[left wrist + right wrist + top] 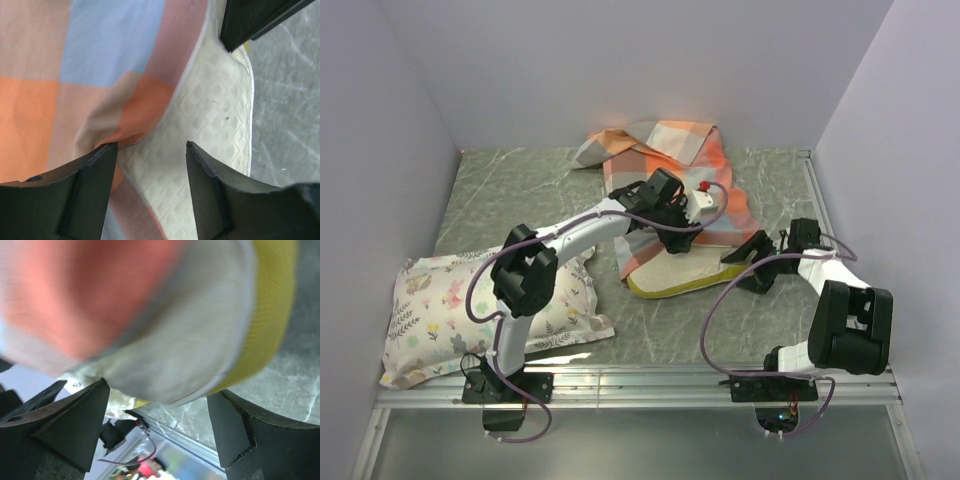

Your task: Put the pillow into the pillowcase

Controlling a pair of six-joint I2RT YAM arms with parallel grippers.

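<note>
Pillow [675, 270] mid-table, far end inside checked pillowcase [670, 140], yellow-banded near end sticking out toward 6 o'clock. Left gripper [150, 147] over case hem, jaws spread, gripping nothing. Right gripper [157, 390] at pillow's 3 o'clock corner, jaws spread around yellow edge.

The left pincer [150, 146], fingers spread, hovers over the pillowcase [100, 75] hem lying across the quilted pillow [210, 115].

Pillowcase [665, 150]: large checks in orange, peach, grey-blue, cream.
Pillow [210, 110]: cream-white, quilted diamond pattern; yellow band along edge.
Second pillow [440, 305]: white, printed with small flowers and leaves in pink, yellow, grey-green.
Table [520, 190]: grey-green marble, pale veins.
Walls [620, 60]: pale lilac.
</note>
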